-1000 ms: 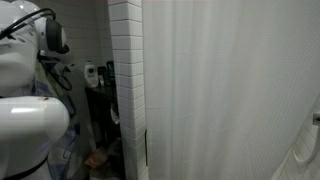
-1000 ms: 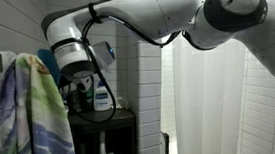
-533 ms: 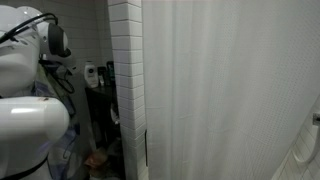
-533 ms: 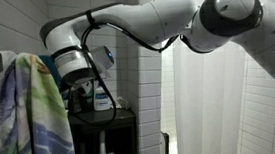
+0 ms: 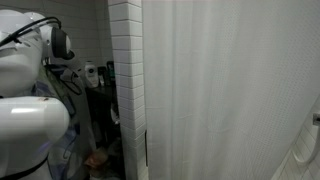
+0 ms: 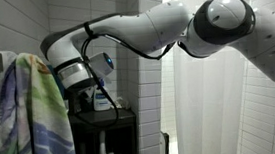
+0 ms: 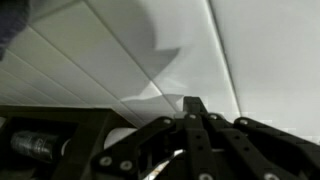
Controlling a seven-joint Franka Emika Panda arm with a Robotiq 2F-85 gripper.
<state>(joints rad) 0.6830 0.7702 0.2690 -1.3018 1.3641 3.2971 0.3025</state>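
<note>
**Claw beside the bottle on a bathroom shelf**

The claw [image 7: 192, 104] is built of black, angular metal links. In the wrist view its two fingers run together to a single point, so it is fully closed, and nothing shows between the tips. Behind them lie smooth, glossy white wall tiles [image 7: 120, 50], long and rectangular, with thin grout lines. The flat, dark edge of the shelf [image 7: 60, 122] crosses the lower left. A pale cylinder [image 7: 35, 146] lies under it, too blurred to identify.

In an exterior view the rounded white plastic arm [image 6: 143, 26] reaches to the dark, box-shaped shelf [image 6: 121, 117]. On it stands the bottle [image 6: 101, 98], white plastic with a blue label, just beside the wrist. The fingers are hidden behind the towel here, so contact cannot be judged. A soft, crumpled towel [image 6: 36, 121] in green, yellow and lilac hangs close to the arm. Only a corner of it appears in the wrist view.

In an exterior view the bottle [image 5: 90, 73] appears small, past a corner of white tiled wall [image 5: 125, 70]. A matte white shower curtain [image 5: 230, 90] hangs in vertical folds and fills most of that frame.
</note>
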